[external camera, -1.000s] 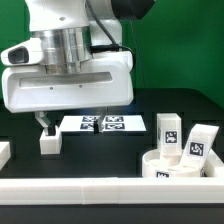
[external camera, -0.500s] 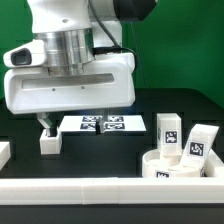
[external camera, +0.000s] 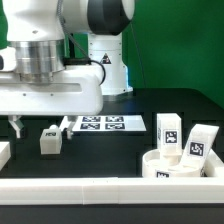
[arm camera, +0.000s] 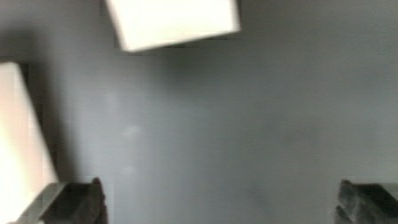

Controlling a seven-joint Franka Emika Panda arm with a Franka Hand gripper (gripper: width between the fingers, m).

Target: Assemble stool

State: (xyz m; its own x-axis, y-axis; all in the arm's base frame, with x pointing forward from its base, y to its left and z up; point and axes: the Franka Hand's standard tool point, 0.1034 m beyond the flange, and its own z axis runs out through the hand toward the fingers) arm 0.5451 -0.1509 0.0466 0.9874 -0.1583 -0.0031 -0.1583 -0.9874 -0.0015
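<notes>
My gripper (external camera: 40, 122) hangs low over the black table at the exterior view's left, open and empty. In the wrist view its two dark fingertips (arm camera: 71, 203) stand far apart over bare table. One white stool leg (external camera: 50, 138) lies on the table just by the gripper, apart from the fingers; it also shows in the wrist view (arm camera: 173, 22). The round white seat (external camera: 183, 167) sits at the front right. Two more tagged legs stand in it, one (external camera: 168, 130) further back and one (external camera: 201, 141) at the right.
The marker board (external camera: 100, 124) lies flat behind the gripper. A long white rail (external camera: 110, 188) runs along the front edge, and a short white piece (external camera: 4, 152) is at the left; a white strip shows in the wrist view (arm camera: 18, 120). The arm's base (external camera: 105, 50) stands behind.
The gripper has moved towards the exterior view's left, towards the leg. The leg, the seat and the other legs have not moved.
</notes>
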